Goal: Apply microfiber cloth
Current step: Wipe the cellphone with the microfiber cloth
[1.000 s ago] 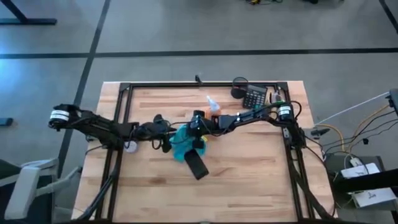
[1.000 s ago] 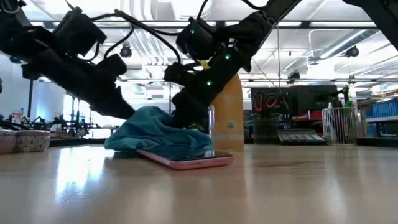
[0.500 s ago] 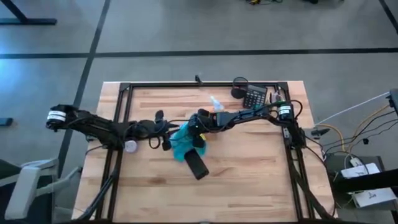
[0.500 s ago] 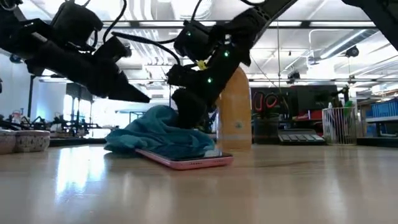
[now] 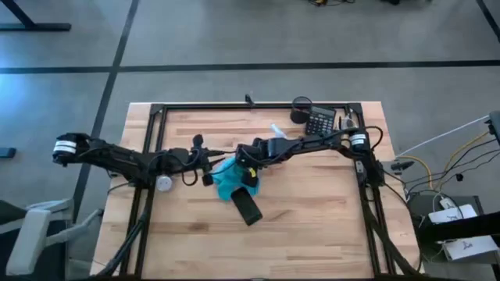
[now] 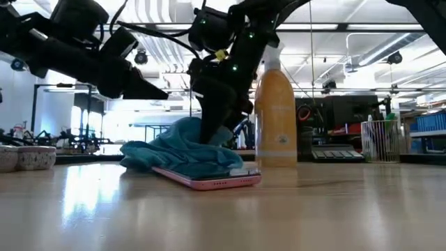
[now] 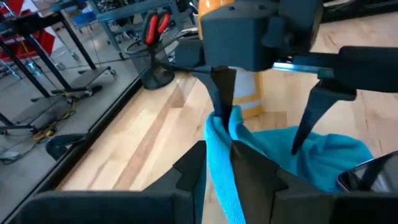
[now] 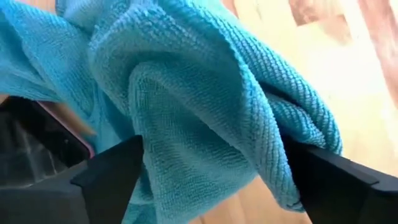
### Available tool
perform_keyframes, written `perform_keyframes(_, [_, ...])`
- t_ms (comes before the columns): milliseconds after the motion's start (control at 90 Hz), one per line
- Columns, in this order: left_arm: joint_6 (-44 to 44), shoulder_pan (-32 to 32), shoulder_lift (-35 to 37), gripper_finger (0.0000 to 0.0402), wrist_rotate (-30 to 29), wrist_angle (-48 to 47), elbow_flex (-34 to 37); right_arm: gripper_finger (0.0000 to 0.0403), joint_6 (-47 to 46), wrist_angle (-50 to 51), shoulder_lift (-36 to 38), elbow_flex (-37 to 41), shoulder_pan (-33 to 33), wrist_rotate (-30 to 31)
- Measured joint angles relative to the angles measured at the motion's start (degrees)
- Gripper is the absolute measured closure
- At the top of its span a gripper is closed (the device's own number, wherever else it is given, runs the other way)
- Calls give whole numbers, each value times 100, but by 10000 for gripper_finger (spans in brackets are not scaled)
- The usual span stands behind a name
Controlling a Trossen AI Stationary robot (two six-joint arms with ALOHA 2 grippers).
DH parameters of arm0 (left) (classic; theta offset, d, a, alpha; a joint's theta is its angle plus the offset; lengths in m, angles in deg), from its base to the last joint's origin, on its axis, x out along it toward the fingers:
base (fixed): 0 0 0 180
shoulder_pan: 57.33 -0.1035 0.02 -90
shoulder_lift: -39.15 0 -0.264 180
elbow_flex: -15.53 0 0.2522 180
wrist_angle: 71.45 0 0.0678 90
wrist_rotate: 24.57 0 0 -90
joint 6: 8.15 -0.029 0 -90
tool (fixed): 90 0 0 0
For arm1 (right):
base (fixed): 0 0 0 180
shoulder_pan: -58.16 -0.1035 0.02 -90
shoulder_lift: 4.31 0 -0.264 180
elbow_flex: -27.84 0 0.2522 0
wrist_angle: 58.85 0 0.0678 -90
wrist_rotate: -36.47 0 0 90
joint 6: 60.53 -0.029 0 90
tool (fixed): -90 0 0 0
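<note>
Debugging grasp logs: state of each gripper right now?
Left gripper: open and empty, just above the soft turquoise-blue microfiber cloth.
Right gripper: fingers spread around the bunched cloth; whether it grips cannot be told.

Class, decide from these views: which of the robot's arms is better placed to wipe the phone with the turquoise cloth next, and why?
Probably the right. The right gripper is planted in the bunched turquoise microfiber cloth, jaws around a fold, directly above the black pink-edged phone. The left gripper hovers just above the cloth, farther from the phone.
</note>
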Motion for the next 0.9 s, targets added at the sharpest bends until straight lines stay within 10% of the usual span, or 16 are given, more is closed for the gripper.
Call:
perform_keyframes(211, [211, -2, -25, 342, 216, 4, 0, 37, 201, 66, 0, -333, -39, 10])
perform_keyframes(411, [302, 4, -92, 342, 2090, -122, 0, 37, 485, 259, 0, -562, -94, 51])
perform_keyframes(900, [275, 2, -1637, 363, 3546, 545, -26, 37, -465, 787, 2, -738, -1032, 46])
